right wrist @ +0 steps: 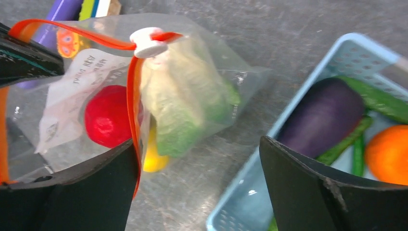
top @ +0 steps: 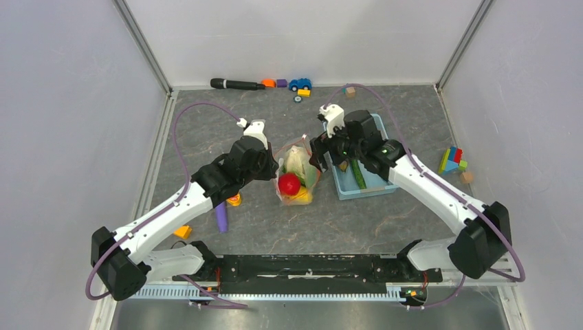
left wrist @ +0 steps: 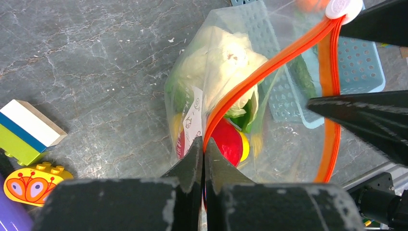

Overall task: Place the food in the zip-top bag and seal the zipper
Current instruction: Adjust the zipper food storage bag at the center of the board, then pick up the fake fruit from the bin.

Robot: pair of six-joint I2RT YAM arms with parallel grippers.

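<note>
The clear zip-top bag [top: 297,177] lies mid-table, holding a pale cabbage [left wrist: 223,57], a red piece [top: 289,183] and a yellow piece [right wrist: 153,161]. Its mouth gapes, and the orange-red zipper [left wrist: 260,67] forms a loop with a white slider [right wrist: 146,42] on it. My left gripper [left wrist: 204,140] is shut on the zipper strip at the bag's left side. Beside the bag's right side my right gripper [right wrist: 197,159] is open, with the strip running along its left finger [right wrist: 96,192]. An eggplant [right wrist: 322,115], a cucumber [right wrist: 377,98] and an orange piece [right wrist: 389,154] lie in the basket.
The light blue basket [top: 375,187] stands right of the bag, close under my right arm. A purple stick [top: 221,218], a butterfly-print block [left wrist: 29,185] and a striped block [left wrist: 29,130] lie left of the bag. Toy blocks [top: 452,163] sit far right; a car [top: 300,84] and a black microphone [top: 237,84] lie along the back.
</note>
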